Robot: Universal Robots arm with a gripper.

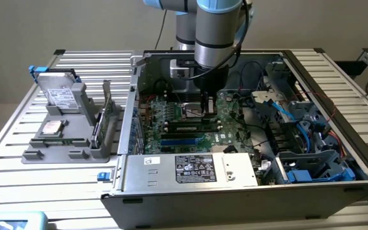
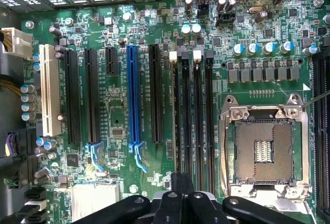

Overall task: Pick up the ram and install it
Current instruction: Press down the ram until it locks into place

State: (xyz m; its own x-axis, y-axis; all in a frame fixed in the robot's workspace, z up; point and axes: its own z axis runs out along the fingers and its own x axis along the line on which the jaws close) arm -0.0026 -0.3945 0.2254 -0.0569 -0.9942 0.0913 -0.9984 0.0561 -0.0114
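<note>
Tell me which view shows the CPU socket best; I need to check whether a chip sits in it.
The wrist view: the CPU socket is seen whole from above, with its metal frame, and looks empty. In the exterior view the socket is far off and partly hidden behind the arm.

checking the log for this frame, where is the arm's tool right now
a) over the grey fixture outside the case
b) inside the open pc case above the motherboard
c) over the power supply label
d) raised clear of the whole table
b, in the exterior view the tool reaches down inside the open pc case, just above the green motherboard near the CPU socket.
</note>
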